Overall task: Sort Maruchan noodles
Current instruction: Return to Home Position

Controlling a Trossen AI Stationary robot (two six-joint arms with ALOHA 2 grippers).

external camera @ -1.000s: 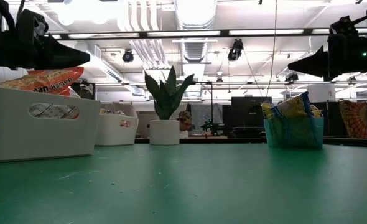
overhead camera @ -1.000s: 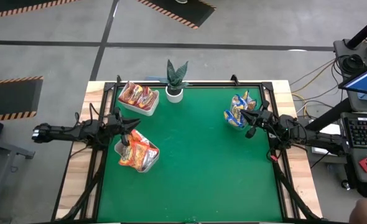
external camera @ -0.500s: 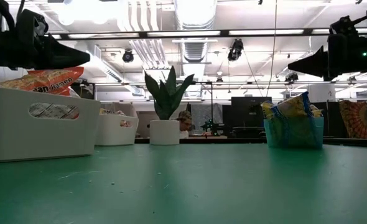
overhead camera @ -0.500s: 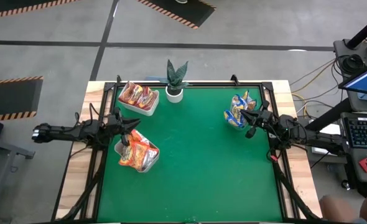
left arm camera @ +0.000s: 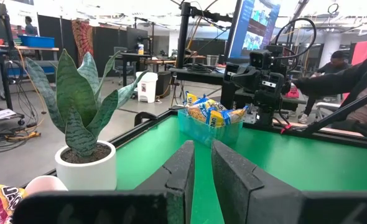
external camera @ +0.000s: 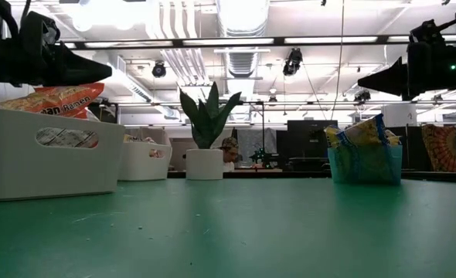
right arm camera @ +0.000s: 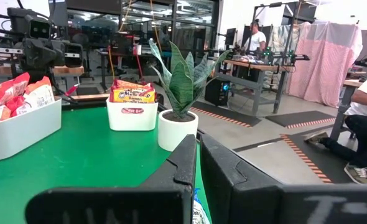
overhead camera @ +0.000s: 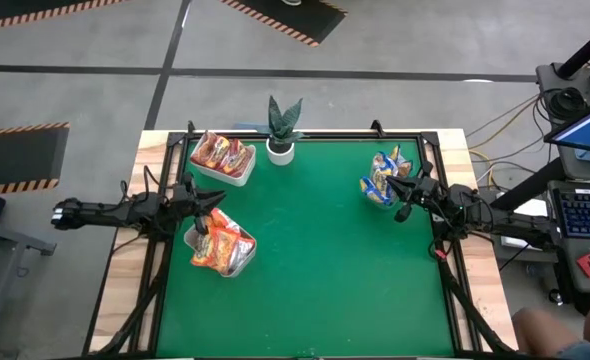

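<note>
Orange-red noodle packets point(overhead camera: 220, 245) lie heaped in a white tray point(overhead camera: 237, 268) at the table's left. Red packets point(overhead camera: 220, 152) fill a second white tray point(overhead camera: 237, 178) at the far left. Blue-and-yellow packets point(overhead camera: 383, 168) stand in a blue basket point(external camera: 365, 164) at the far right. My left gripper point(overhead camera: 218, 200) hovers shut above the far edge of the near tray, pointing right. My right gripper point(overhead camera: 391, 185) hovers shut over the basket, pointing left. In the low view both grippers, the left point(external camera: 104, 73) and the right point(external camera: 365, 81), hang well above the table.
A potted snake plant point(overhead camera: 281, 130) stands at the far edge between the trays and the basket. The green mat point(overhead camera: 315, 260) stretches bare across the middle and near side. A person point(overhead camera: 570, 335) shows beyond the table's near right corner.
</note>
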